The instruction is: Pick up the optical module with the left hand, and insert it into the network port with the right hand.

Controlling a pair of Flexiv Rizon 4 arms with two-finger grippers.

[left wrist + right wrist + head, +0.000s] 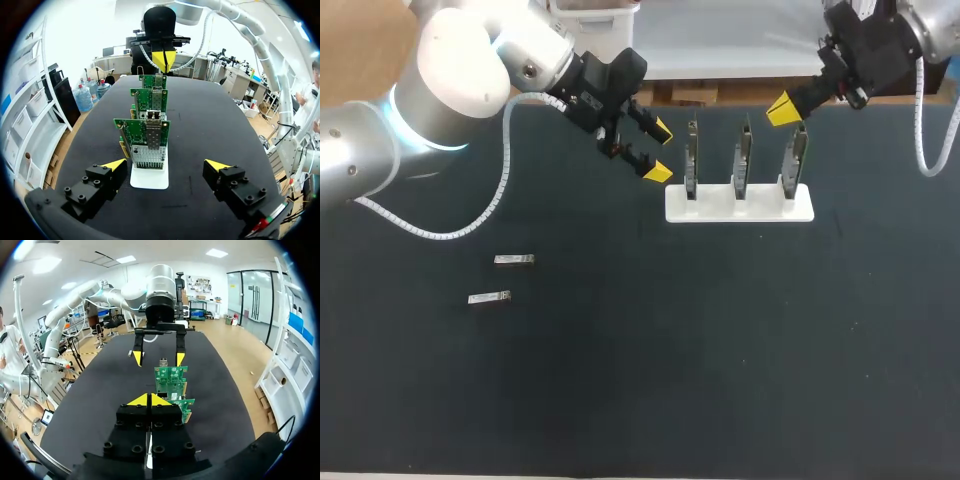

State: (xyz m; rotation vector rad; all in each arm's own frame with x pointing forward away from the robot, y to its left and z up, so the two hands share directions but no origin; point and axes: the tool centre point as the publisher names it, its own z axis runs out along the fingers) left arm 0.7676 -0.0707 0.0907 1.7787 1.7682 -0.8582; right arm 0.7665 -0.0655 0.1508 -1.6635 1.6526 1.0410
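Two small silver optical modules [514, 260] [489, 298] lie on the black table at the left, far from both grippers. Three green network cards [744, 158] stand upright in a white stand [765, 208]. My left gripper [658, 150] hovers open and empty just left of the stand. In the left wrist view my left gripper [166, 165] faces the nearest card [142, 132] with its metal port cage [153, 134]. My right gripper [782, 110] is shut with nothing in it, above and behind the right-hand card. From the right wrist view my right gripper [149, 400] has the cards [171, 377] just ahead.
The black table top [720, 350] stretches wide in front of the stand. The stand's white base [149, 179] lies between my left gripper's open fingers in the left wrist view. The left arm's white cable [505, 170] loops over the table's back left.
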